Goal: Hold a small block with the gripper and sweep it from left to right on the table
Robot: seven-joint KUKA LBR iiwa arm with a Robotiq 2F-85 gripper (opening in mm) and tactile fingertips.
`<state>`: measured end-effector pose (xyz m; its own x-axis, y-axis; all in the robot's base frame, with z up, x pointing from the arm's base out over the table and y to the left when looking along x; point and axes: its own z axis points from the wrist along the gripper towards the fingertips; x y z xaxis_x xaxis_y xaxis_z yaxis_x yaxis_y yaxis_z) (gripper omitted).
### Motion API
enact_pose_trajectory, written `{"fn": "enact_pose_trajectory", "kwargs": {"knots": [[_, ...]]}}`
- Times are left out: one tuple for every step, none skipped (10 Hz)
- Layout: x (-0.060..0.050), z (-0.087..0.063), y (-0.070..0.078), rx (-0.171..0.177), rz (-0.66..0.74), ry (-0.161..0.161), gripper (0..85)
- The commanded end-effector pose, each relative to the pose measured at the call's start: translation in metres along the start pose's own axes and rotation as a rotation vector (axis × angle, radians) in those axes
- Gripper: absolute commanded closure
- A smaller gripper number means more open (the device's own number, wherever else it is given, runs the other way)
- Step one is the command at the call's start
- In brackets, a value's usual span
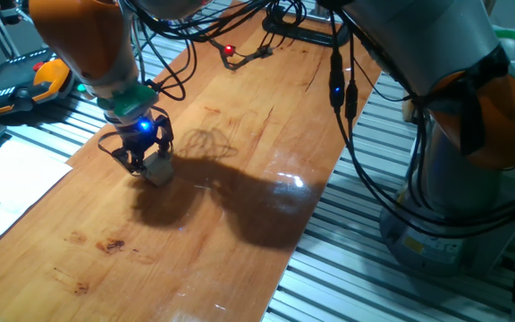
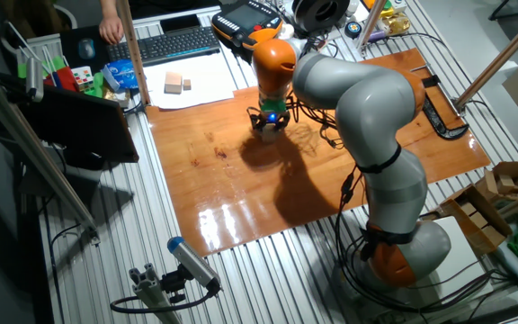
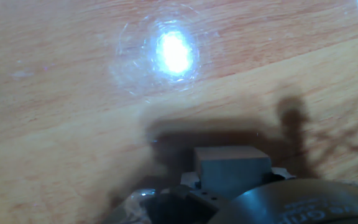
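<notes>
Reddish-brown wood makes up the bench [image 1: 240, 188], a long glossy board with dark knots that lies on a silver slatted surface [image 1: 392, 277]. Over its left part, as one fixed view shows it, the grey and orange arm [image 2: 367, 117] bends down and casts a broad shadow across the grain. At the arm's end the claw [image 1: 147, 164], black with a blue light above it, sits low on the board, clenched on the small block [image 1: 159, 168], which shows pale between the fingers and appears to touch or nearly touch the wood. The hand view confirms this: the block [image 3: 233, 168] is held square at the tips, with bare board and a bright glare spot ahead of it. By my reading, the grasp is done and the block is down at working height, and what is left is to let go of the block, though a long stretch of board lies open on the far side of the claw.
</notes>
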<state>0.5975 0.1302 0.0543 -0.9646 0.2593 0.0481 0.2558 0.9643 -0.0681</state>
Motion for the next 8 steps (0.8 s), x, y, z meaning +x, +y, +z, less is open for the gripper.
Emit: {"fn": "enact_pose_trajectory", "kwargs": {"knots": [[0.0,0.0,0.0,-0.001,-0.002,0.006,18.3],[0.0,-0.001,0.0,-0.003,-0.007,0.01,21.0],[0.0,-0.002,0.0,-0.003,-0.013,0.01,22.0],[0.0,-0.013,-0.005,-0.001,-0.025,0.019,23.0],[0.0,-0.028,-0.011,0.0,-0.034,0.044,24.3],[0.0,-0.042,-0.019,0.005,-0.047,0.059,26.3],[0.001,-0.055,-0.028,0.014,-0.082,0.055,30.3],[-0.001,-0.067,-0.037,0.028,-0.137,0.047,40.3]]}}
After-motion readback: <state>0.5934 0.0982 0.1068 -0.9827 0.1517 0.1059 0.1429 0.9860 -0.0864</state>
